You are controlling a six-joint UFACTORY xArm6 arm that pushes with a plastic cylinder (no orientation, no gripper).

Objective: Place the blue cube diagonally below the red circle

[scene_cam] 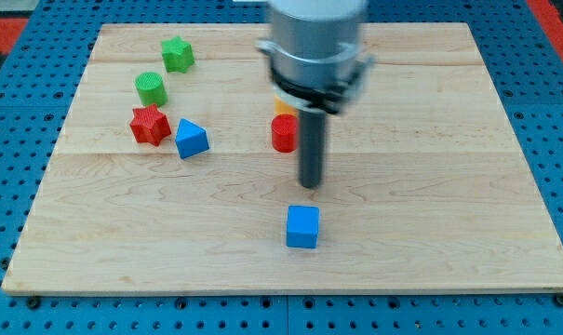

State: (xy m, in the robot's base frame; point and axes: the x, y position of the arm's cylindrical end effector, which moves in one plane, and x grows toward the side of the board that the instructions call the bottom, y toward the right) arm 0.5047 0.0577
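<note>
Camera view: my tip (309,185) between red circle (283,135) and blue cube (302,227).

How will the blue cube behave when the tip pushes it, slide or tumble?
The blue cube sits flat-faced and squat on the smooth wooden board, so it probably slides. An off-centre push would likely turn it. My tip stands just above it in the view.

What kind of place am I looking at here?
Probably a robotics lab test bench: a wooden board on a blue perforated table, small coloured blocks like the blue cube, and my tip just above that cube.
</note>
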